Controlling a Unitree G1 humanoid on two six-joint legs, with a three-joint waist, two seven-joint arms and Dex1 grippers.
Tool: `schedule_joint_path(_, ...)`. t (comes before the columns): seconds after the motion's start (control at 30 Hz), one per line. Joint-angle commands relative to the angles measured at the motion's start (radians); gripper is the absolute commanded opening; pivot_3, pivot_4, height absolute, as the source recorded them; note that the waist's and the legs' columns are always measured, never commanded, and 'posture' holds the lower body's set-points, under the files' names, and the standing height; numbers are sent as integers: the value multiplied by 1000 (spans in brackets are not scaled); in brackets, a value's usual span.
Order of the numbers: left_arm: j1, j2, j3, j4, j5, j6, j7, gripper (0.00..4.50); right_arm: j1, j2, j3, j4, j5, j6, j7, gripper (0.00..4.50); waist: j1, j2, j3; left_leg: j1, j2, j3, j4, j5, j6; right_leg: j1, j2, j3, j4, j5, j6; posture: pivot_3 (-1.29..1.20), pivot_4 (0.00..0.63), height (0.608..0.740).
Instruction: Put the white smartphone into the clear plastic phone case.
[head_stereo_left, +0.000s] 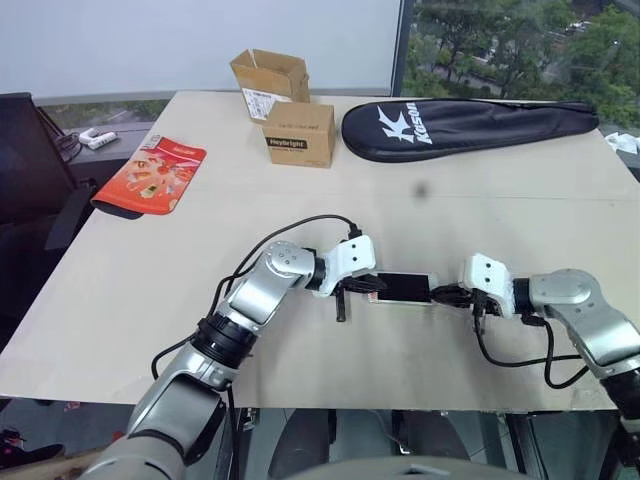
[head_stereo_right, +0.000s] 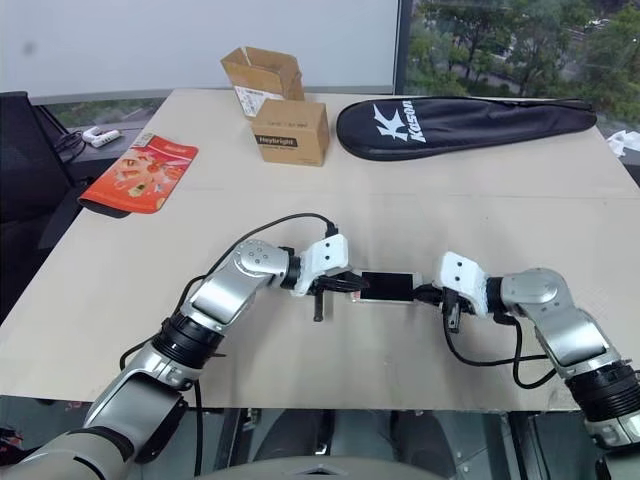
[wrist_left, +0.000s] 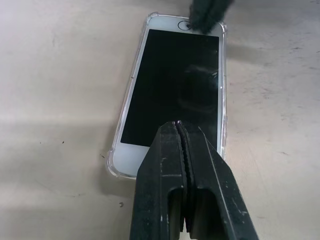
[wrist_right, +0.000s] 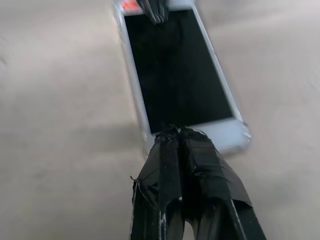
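Left gripper (wrist_left: 184, 131) and right gripper (wrist_right: 175, 134), both closed and empty, press opposite ends of the white smartphone (wrist_left: 175, 85), lower centre on the worktop (head_stereo_left: 300, 200), inside the clear plastic phone case (wrist_left: 131, 82). Press corners evenly; avoid sliding.

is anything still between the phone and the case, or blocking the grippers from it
Nothing visible. The white phone already lies inside the clear case on the table. The shut left gripper and shut right gripper press on its opposite ends.
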Motion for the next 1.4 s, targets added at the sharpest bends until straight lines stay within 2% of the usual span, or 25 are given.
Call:
schedule_joint_path(0.03, 9, 4, -10, -4, 7, 0, -6, 0, 26, -30, 105, -10, -71, 158, 13, 41, 0, -1, 0, 0, 0, 0, 0, 0, 0, 0, 0, 0, 0, 0, 0, 0, 150, 740)
schedule_joint_path(0.17, 9, 1, -3, -5, 4, -5, -1, 0, 5, -20, 94, -31, -77, 157, -3, 41, 0, -1, 0, 0, 0, -1, 0, 0, 0, 0, 0, 0, 0, 0, 0, 0, 150, 740)
schedule_joint_path(0.33, 28, -10, 79, -56, -66, -19, 15, 0, -6, 99, -70, -48, 91, 118, -25, 41, -4, 0, 4, -1, 1, 0, 0, 0, 0, -1, 0, 0, 0, 0, 0, 0, 150, 740)
schedule_joint_path(0.4, 43, -13, 140, -101, -118, -15, 27, 0, 8, 148, -166, -62, 209, 80, 0, 41, -3, 1, 7, -4, 1, 0, 0, 0, 0, -4, 0, 0, 1, 0, 0, 0, 150, 740)
schedule_joint_path(0.43, 52, -11, 175, -129, -149, -9, 32, 0, 16, 169, -216, -72, 273, 77, 10, 41, -3, 1, 8, -7, 1, 0, 0, 0, 0, -8, 0, 0, 2, 3, -4, 0, 150, 740)
schedule_joint_path(0.53, 85, 6, 265, -204, -220, 21, 55, 0, 35, 197, -314, -81, 381, 83, 12, 41, -2, 2, 11, -18, 0, 0, 1, 0, 0, -18, -1, 0, 5, 5, 0, 0, 150, 740)
schedule_joint_path(0.63, 133, 45, 340, -258, -263, 52, 76, 0, 70, 185, -372, -72, 417, 75, 12, 41, -2, 3, 12, -18, 0, -1, 0, 0, 0, -18, -1, 0, 5, 5, 0, 0, 150, 740)
schedule_joint_path(0.83, 385, 167, 531, -342, -283, 10, 130, 0, 223, 82, -481, 69, 340, -94, 60, 41, -3, 6, 15, -17, 1, 1, -2, 0, 0, -19, -1, 1, 4, 5, 0, 0, 150, 740)
schedule_joint_path(0.9, 437, 200, 567, -343, -310, 17, 118, 0, 233, 61, -511, 108, 364, -45, 38, 41, -3, 7, 18, -17, 1, 2, -2, 0, 0, -19, -1, 1, 4, 5, 0, 0, 150, 740)
schedule_joint_path(1.03, 533, 240, 635, -343, -361, 4, 83, 1140, 273, 5, -532, 188, 335, -152, 128, 1221, -2, 7, 19, -15, 1, 3, 0, 0, 0, -19, -1, 3, 4, 3, -4, 0, 150, 740)
schedule_joint_path(1.23, 623, 302, 668, -353, -384, -56, 8, 4109, 237, -19, -552, 314, 346, -291, 222, 4311, -4, 8, 19, -15, 2, 8, 1, 0, 0, -19, -1, 4, 4, 3, -4, 0, 150, 740)
schedule_joint_path(1.27, 627, 310, 670, -350, -382, -66, 4, 4488, 230, -21, -550, 332, 344, -307, 237, 4500, -4, 8, 19, -15, 2, 8, 1, 0, 0, -19, -1, 5, 4, 3, -4, 0, 150, 740)
schedule_joint_path(1.4, 626, 331, 673, -342, -376, -94, -3, 4488, 206, -27, -532, 390, 336, -350, 280, 4500, -3, 8, 19, -15, 2, 8, 1, 0, 0, -19, 0, 4, 4, 3, -4, 0, 150, 740)
